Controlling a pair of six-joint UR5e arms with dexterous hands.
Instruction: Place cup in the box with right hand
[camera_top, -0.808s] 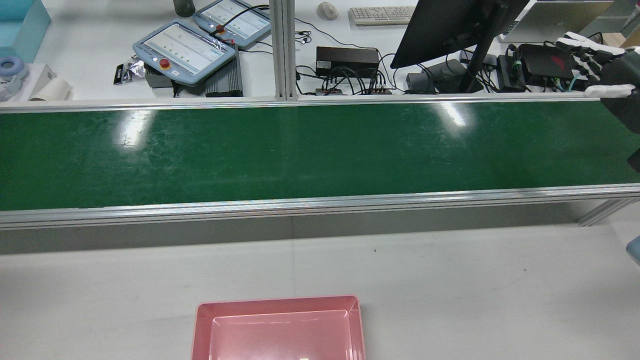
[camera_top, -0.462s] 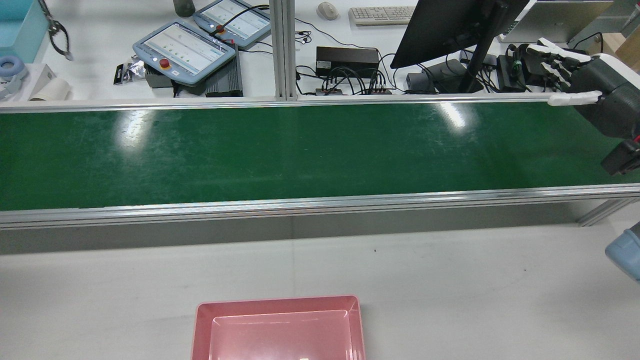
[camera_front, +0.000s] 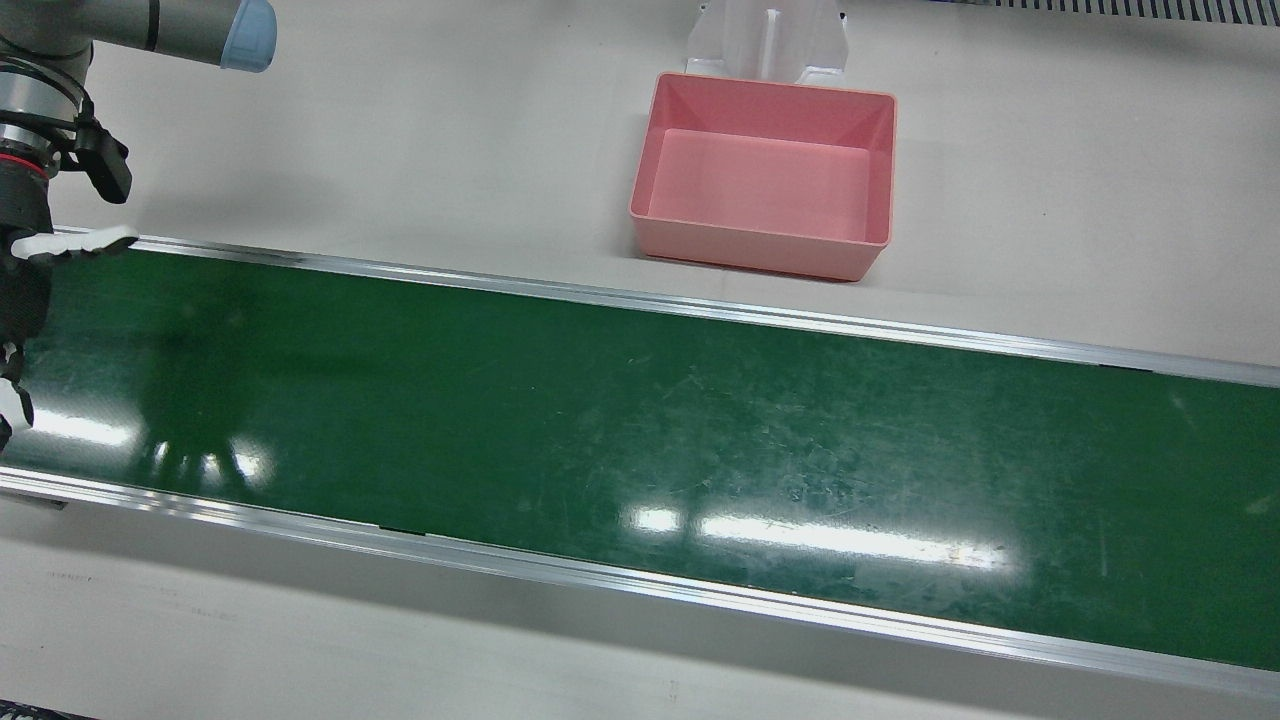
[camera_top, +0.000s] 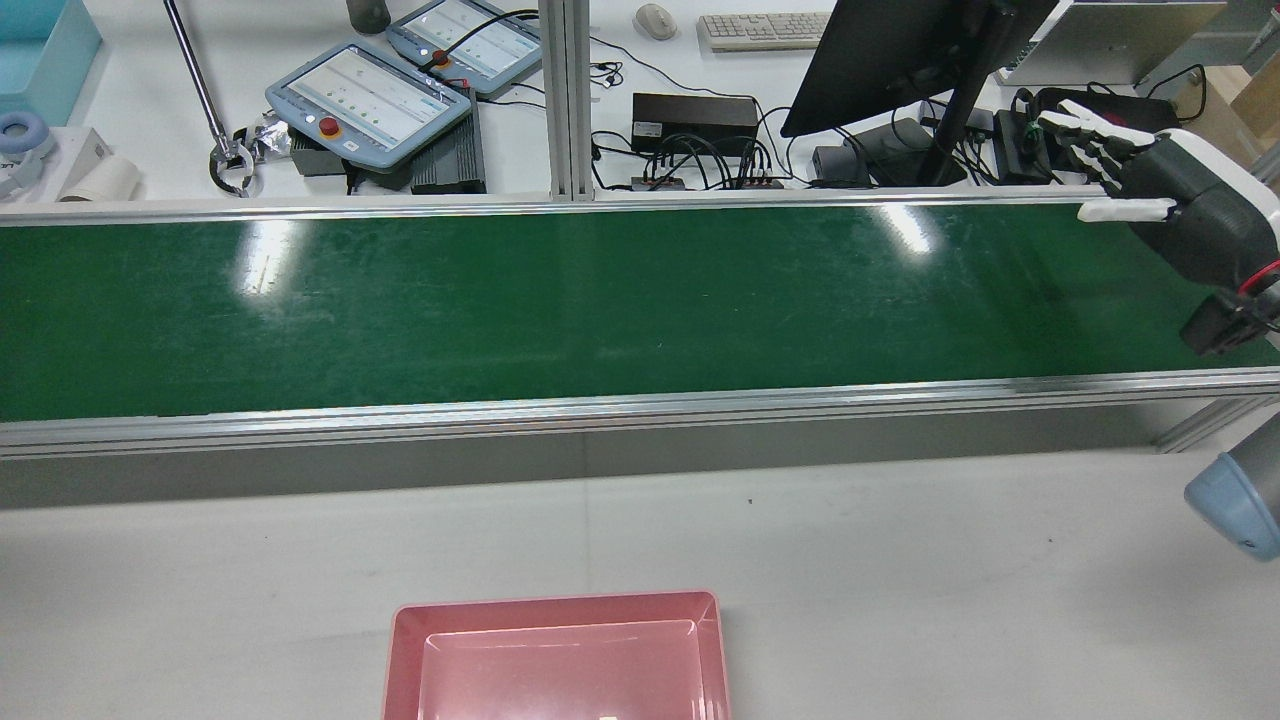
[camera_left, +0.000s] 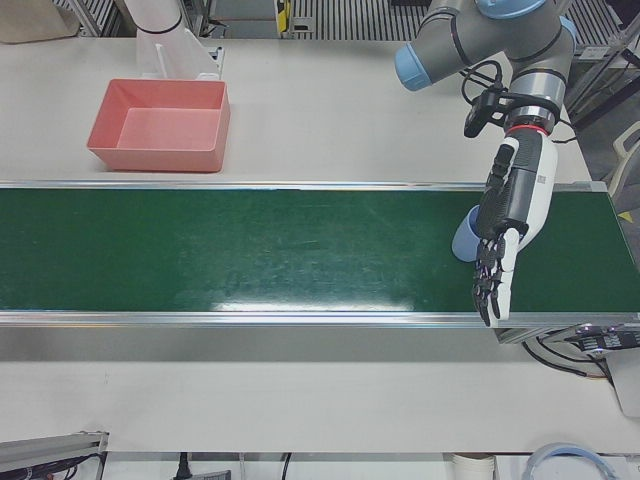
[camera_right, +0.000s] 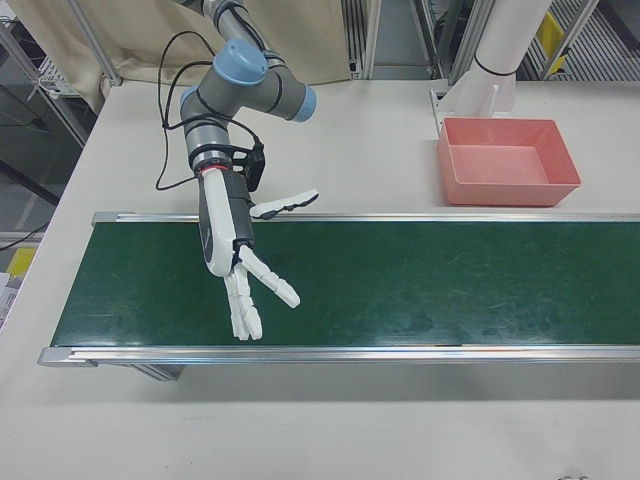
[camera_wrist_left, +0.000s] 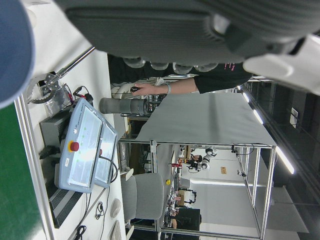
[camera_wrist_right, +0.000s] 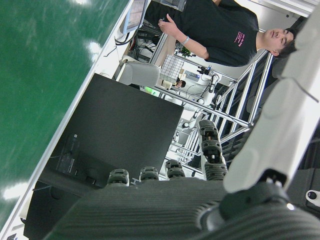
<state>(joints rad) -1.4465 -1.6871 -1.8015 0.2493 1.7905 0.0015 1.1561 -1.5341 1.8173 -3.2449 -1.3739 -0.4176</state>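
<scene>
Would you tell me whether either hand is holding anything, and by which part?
Nothing is held. The right hand is open, fingers spread over the belt; the left hand has straight fingers, the blue cup beside its palm.

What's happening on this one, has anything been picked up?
Nothing is held. The right robot hand hovers open over one end of the green conveyor belt. The blue cup stands at the belt's other end, beside the open left robot hand; whether they touch cannot be told. The pink box sits empty on the table next to the belt.
</scene>
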